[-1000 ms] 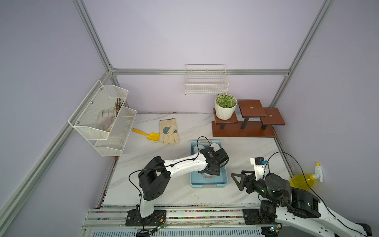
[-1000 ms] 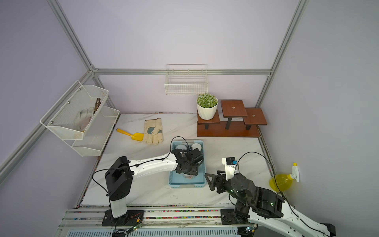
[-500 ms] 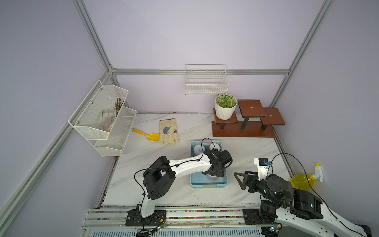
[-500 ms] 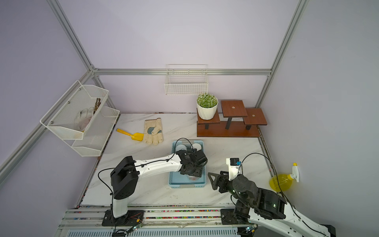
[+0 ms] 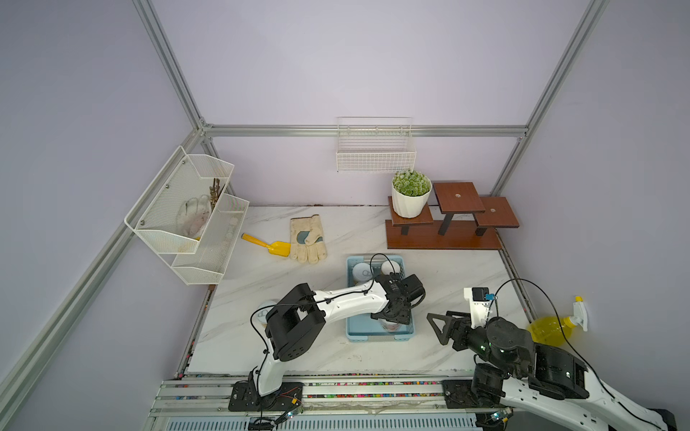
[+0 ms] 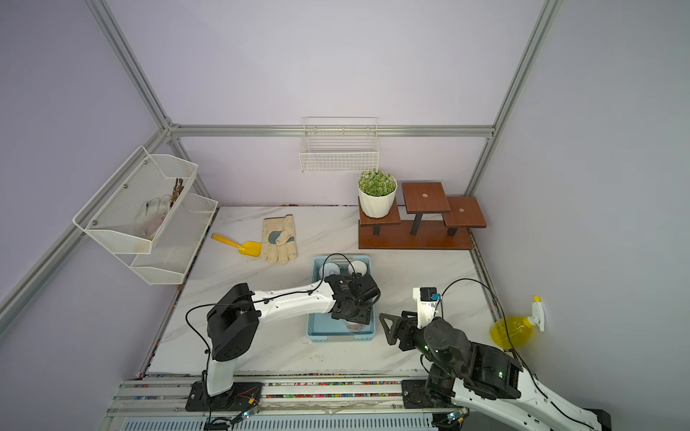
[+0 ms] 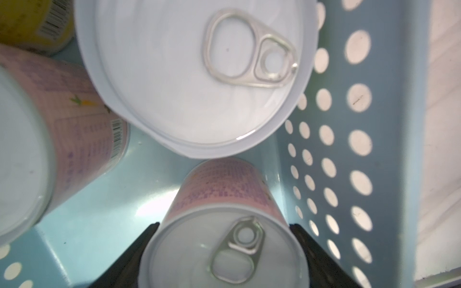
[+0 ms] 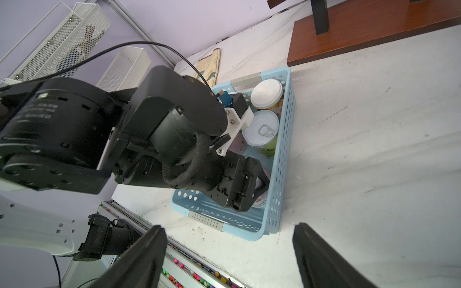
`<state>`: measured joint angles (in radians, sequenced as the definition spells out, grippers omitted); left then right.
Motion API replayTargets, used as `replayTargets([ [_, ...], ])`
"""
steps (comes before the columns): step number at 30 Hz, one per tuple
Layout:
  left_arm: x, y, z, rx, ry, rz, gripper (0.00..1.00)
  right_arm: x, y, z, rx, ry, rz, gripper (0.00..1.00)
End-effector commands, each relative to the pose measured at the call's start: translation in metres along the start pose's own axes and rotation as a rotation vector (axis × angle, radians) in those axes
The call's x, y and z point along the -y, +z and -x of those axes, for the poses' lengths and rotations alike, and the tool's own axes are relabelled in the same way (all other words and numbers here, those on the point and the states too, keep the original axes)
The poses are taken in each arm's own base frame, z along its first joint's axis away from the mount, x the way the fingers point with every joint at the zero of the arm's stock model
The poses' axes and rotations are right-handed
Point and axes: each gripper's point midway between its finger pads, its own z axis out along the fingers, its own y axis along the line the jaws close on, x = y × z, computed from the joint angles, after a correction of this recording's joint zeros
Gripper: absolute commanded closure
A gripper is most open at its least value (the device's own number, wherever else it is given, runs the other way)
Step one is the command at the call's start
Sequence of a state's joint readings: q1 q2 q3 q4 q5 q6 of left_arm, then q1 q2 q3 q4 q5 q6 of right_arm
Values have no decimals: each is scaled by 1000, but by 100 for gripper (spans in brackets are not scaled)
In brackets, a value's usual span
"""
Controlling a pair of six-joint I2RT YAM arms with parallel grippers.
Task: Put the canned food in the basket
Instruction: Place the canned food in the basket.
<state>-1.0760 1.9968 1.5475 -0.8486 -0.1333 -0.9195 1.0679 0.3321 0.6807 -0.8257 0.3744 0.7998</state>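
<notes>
I looked down at the white table (image 5: pixel 448 268). The blue basket (image 5: pixel 381 337) sat near the front of it. My left claw (image 5: pixel 392 322) reached down into the near end of the basket.

In the left wrist view, the black fingers (image 7: pixel 318 268) pressed on both sides of a pink can (image 7: pixel 222 224). So the left claw was pinching that can. The can stood up straight inside the basket, close to the side wall with the round holes, and its ring top faced the camera. I could not tell if it touched the basket floor.

More cans were in the basket too. A green can (image 8: pixel 260 129) with a ring top stood just past the pink can. A second pink tin (image 7: pixel 82 129) with a plain top stood beside them. A yellow can (image 8: pixel 267 96) and one more pale top (image 5: pixel 360 272) stood at the far end.

My right claw (image 8: pixel 229 254) hung above the table on the right side of the basket, apart from it. Its fingers were spread wide with nothing between them.

A round pale thing (image 5: pixel 266 310) peeked out from behind the left arm's elbow. It was too hidden for me to tell what it was.
</notes>
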Motion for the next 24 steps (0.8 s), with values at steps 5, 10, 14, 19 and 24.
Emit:
replayTargets([
  [5, 20, -4, 11, 30, 26, -61, 33, -7, -3, 0, -19, -8, 26, 14],
  [10, 20, -4, 10, 28, 27, -61, 27, -7, -3, 1, -13, -8, 24, 14],
  [14, 20, -4, 10, 28, 27, -61, 20, -7, -2, 0, -19, -10, 23, 14],
  [19, 20, -5, 11, 31, 25, -62, 12, -8, -2, 1, -17, -11, 25, 14],
  [24, 20, -9, 12, 39, 24, -67, 12, -7, 0, 0, -21, -12, 20, 14],
])
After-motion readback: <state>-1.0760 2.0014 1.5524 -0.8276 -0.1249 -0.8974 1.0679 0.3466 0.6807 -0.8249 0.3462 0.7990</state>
